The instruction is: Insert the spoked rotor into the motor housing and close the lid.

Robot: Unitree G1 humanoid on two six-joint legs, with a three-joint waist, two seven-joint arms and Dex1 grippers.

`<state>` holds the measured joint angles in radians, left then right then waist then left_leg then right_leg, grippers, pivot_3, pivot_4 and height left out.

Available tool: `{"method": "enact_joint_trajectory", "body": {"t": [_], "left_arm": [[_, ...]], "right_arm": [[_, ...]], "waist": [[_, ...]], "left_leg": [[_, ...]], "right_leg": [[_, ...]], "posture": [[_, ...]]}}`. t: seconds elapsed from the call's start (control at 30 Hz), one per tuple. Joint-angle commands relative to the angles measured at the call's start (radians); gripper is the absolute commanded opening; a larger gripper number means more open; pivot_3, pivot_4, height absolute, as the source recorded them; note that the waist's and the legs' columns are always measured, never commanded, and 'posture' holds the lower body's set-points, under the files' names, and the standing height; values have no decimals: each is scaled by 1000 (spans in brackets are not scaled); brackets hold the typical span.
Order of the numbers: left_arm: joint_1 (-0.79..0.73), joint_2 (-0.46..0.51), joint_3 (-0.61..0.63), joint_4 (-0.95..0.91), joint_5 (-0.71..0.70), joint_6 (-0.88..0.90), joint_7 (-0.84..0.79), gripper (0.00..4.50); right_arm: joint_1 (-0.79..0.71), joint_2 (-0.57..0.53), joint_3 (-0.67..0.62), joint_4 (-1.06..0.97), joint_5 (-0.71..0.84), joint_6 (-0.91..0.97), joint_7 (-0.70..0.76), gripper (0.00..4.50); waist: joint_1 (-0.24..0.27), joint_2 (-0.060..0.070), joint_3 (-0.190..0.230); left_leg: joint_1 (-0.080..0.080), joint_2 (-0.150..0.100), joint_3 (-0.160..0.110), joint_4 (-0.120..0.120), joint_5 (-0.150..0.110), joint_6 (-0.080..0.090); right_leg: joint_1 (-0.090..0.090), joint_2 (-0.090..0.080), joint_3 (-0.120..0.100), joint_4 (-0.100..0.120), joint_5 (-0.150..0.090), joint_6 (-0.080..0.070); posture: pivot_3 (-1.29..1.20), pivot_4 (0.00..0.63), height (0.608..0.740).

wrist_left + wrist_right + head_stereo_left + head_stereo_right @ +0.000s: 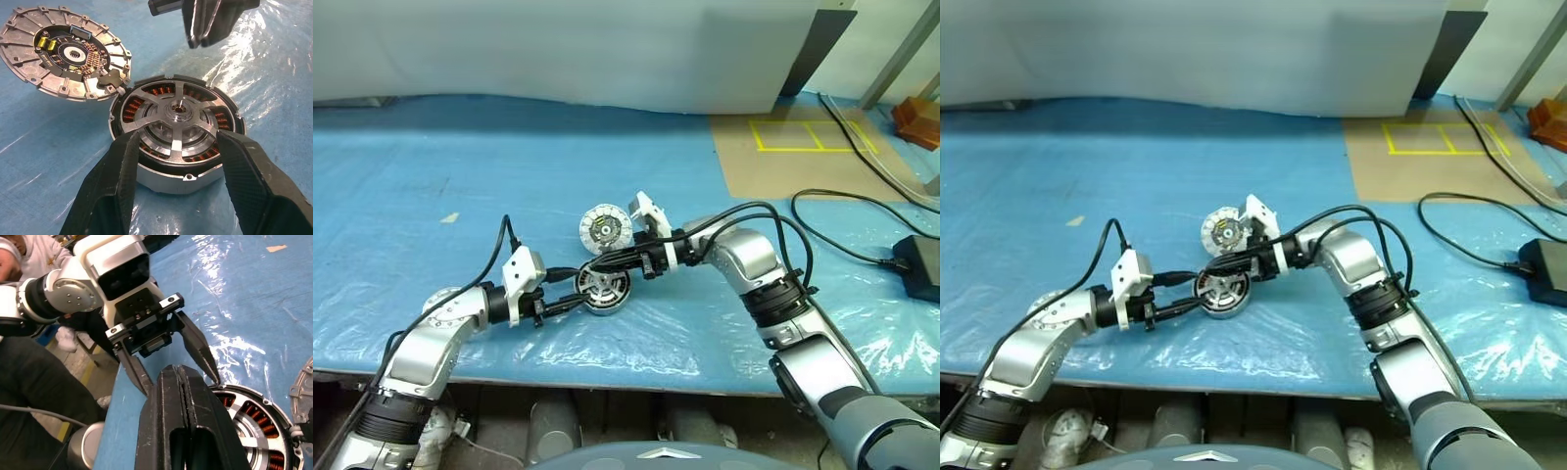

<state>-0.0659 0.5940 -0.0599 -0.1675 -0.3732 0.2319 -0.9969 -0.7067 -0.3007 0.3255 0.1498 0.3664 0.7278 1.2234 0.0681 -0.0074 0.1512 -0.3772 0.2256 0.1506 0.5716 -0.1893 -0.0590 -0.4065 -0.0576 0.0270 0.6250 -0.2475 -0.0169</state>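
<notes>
Left tool (176, 166), fingers apart, straddles the motor housing (161, 178) with the spoked rotor (177, 115) seated inside on the blue worktop (460, 166); right tool (183, 406) closed above; lid (63, 54) touching alongside.

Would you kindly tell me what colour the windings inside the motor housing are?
Copper-orange, seen between the spokes in the motor housing; clearest in the left wrist view.
</notes>
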Motion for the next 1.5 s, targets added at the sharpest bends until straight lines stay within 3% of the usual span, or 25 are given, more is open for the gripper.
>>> {"method": "enact_joint_trajectory", "body": {"t": [0.03,0.17,0.27,0.4,0.5,0.67,0.8,0.93,1.17,1.43,1.5], "left_arm": [[-3,16,25,-29,-14,-4,-7,2620],[-7,15,24,-23,-11,-6,-7,2620],[-10,9,17,-18,-6,-9,-4,2620],[-13,5,15,-12,-4,-12,-6,2620],[-18,2,10,-2,2,-18,-8,2620],[-45,-17,17,28,8,-31,9,2620],[-96,-42,64,93,-14,-11,49,2620],[-185,-73,89,235,17,-45,104,2620],[-393,-113,110,567,10,-74,53,2620],[-670,-247,94,1041,56,-124,-52,38],[-725,-281,74,1131,94,-171,-70,14]], "right_arm": [[-5,23,-22,-1,15,-7,-33,26],[7,15,43,54,-55,-56,-46,26],[50,-36,167,111,-192,-184,-45,26],[44,-48,170,151,-222,-229,-43,26],[29,-43,131,148,-188,-224,-29,26],[21,-40,-6,-11,5,-80,37,26],[43,-93,-76,-117,82,7,37,26],[104,-159,-115,-183,92,35,-5,26],[227,-207,-192,-267,100,78,-133,26],[342,-244,-238,-355,116,121,-224,0],[368,-258,-249,-367,121,130,-241,0]], "waist": [[0,0,0],[1,0,0],[2,0,0],[-2,1,-1],[0,1,-1],[3,1,0],[2,1,0],[5,0,0],[6,0,0],[26,-1,1],[32,-1,1]], "left_leg": [[0,0,0,0,0,0],[0,0,0,0,0,0],[0,0,0,0,0,0],[4,0,0,-1,0,0],[7,0,0,-1,0,0],[6,-1,0,0,0,0],[4,0,0,0,0,0],[4,-1,0,-1,0,0],[4,-2,0,-1,0,0],[3,-2,0,-2,0,0],[3,-2,-1,-2,0,0]], "right_leg": [[0,0,0,0,0,0],[0,0,0,0,1,1],[1,0,-1,-1,1,1],[3,0,0,0,0,1],[6,0,1,-1,-2,-3],[6,-1,1,-1,-2,-3],[4,0,1,-1,0,1],[4,0,1,-1,1,1],[4,0,1,-2,1,2],[4,-1,1,-2,1,2],[4,-1,1,-3,1,2]], "posture": [[0,150,740],[0,150,740],[0,150,740],[0,150,740],[0,150,740],[0,150,740],[0,150,740],[0,150,740],[0,150,740],[0,150,740],[0,150,740]]}}
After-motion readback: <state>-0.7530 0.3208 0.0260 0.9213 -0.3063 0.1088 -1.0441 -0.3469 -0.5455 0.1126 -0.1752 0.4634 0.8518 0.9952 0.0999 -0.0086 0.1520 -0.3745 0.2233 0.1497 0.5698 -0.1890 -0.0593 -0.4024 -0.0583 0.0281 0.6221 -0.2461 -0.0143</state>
